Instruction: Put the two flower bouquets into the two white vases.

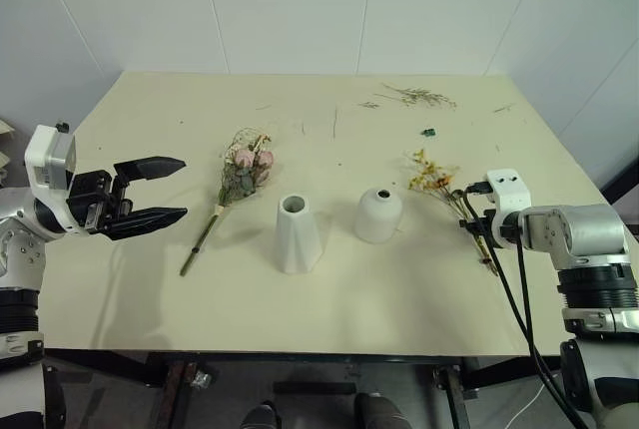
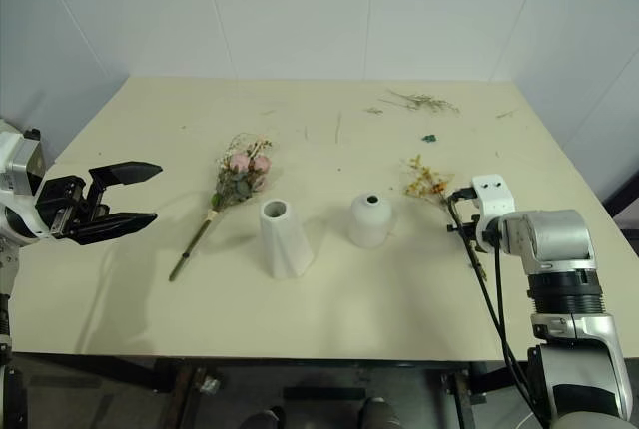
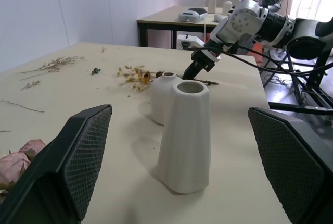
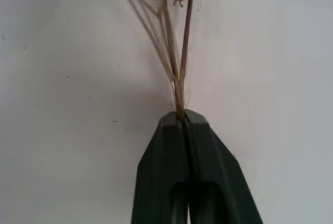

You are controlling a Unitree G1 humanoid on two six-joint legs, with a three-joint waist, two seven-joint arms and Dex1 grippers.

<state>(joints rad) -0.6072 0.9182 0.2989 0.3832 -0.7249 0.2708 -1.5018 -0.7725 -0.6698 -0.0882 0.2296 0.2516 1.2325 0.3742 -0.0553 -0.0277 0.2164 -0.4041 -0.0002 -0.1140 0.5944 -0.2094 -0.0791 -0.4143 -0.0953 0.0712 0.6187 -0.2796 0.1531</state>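
The right gripper [image 4: 182, 117] has its two black fingers pinched together on the thin stems of the yellow spray [image 1: 435, 178], which lies flat on the table [image 1: 150, 130]. The stems run straight out ahead of the fingertips, away from the robot and slanting a little toward its left, with the small yellow-orange heads at the far end. So the long axis of the spray nearly continues the line of the gripper itself.

The short round vase [image 1: 378, 214] stands to the left of this gripper, near but apart from it, with its small hole facing up. The tall cone vase [image 1: 298, 233] is just beyond that, further left again. To my eye the spray will have to be lifted, swung stem-down and carried left to reach either opening, and the round vase is the nearer one.

The left gripper [image 1: 170, 190] hangs above the table with its fingers spread wide and nothing between them. The pink bunch [image 1: 245, 174] lies just to the right of its tips, flower heads away from the robot and stem slanting back toward the near edge. That bunch is clearly the left arm's to take.
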